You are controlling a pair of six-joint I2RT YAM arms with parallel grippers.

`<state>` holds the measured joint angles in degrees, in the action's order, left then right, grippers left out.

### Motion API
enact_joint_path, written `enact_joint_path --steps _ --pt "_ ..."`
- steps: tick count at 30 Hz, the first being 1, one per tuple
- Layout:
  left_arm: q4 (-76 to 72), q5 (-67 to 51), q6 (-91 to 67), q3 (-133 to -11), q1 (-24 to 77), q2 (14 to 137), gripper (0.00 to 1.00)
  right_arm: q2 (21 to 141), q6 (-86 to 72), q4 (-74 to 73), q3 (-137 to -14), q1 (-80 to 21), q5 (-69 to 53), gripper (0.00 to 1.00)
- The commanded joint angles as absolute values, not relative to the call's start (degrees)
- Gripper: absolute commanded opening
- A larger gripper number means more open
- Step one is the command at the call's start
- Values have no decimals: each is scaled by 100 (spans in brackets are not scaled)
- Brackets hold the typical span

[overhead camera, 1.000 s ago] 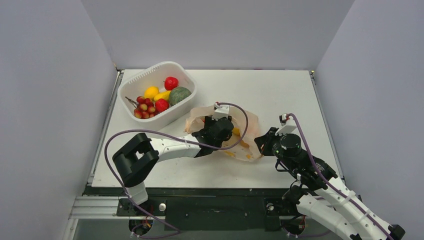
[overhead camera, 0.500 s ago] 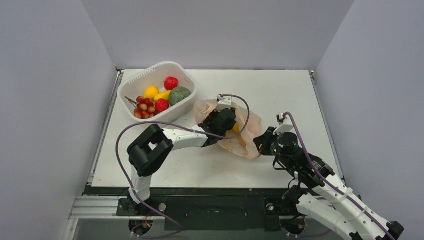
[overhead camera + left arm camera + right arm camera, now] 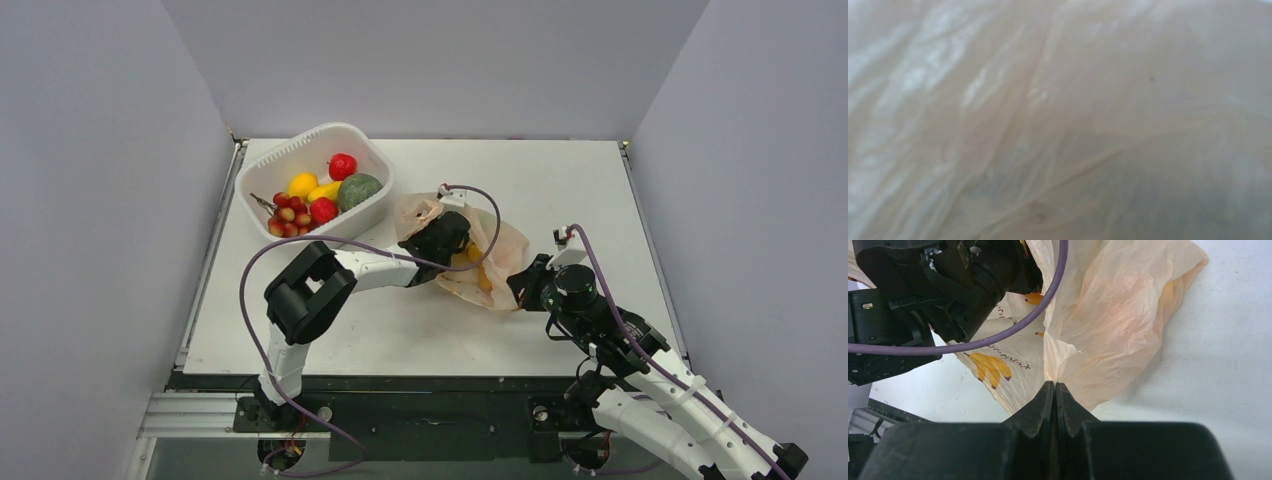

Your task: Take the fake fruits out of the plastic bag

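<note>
The pale peach plastic bag (image 3: 505, 250) lies crumpled mid-table, and its film (image 3: 1058, 120) fills the whole left wrist view. My left gripper (image 3: 445, 243) reaches into the bag's mouth from the left. Its fingers are hidden by the film in every view. A yellow fake fruit (image 3: 467, 260) shows through the bag beside it. My right gripper (image 3: 1054, 383) is shut on a pinched fold of the bag (image 3: 1108, 335) at its near right corner, also seen from above (image 3: 520, 287). Yellow printed marks (image 3: 990, 367) show on the film.
A white slotted basket (image 3: 378, 163) stands at the back left, close to the bag. It holds two round red fruits (image 3: 342, 166), a yellow fruit (image 3: 302, 184), a dark green fruit (image 3: 359, 190) and red grapes (image 3: 288, 220). A purple cable (image 3: 1048, 300) loops over the bag.
My left arm has pushed farther back into the bag, and the bag has shifted back with it. The right gripper has kept its pinch.
</note>
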<state>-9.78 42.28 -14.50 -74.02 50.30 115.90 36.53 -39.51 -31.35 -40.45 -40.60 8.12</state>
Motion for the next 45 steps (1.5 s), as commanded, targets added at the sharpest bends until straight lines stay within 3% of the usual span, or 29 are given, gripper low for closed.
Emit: enact_joint_path --steps 1,19,30,38,45 --pt "-1266 3734 -1412 -7240 5048 10945 35 3632 -3955 -2990 -4248 -4093 832 0" --pt "898 507 -3285 -6509 5552 8221 26 3546 -3905 -3030 -4156 -4087 1001 0" --pt "2740 31 -2506 -7778 5479 6932 27 3587 -3902 -3025 -4200 -4087 1017 0" --pt "3971 458 -1428 -9594 4422 7242 28 3650 -3916 -3002 -4235 -4096 993 0" --pt "3860 -162 -1197 -10034 2443 7893 28 3705 -3977 -3004 -4234 -4093 1035 0"
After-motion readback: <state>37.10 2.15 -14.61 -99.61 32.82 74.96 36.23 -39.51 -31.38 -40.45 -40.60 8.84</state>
